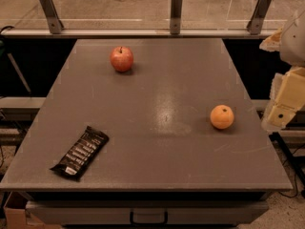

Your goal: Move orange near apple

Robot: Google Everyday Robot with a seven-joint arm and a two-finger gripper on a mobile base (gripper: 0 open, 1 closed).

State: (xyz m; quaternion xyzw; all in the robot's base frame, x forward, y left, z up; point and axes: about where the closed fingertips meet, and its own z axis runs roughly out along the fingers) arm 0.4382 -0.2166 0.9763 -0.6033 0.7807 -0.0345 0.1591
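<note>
The orange [222, 117] is a small plain orange fruit on the right side of the grey table [157, 151]. The apple [121, 58] is red with a short dark stem and stands at the far left-centre of the table. The two fruits are far apart. My gripper [282, 109] shows as pale cream blocks at the right edge of the view, beyond the table's right edge and a little to the right of the orange. It holds nothing that I can see.
A black snack bar wrapper [80, 152] lies near the table's front left corner. A railing with metal posts [176, 11] runs behind the table. A drawer handle [148, 217] sits under the front edge.
</note>
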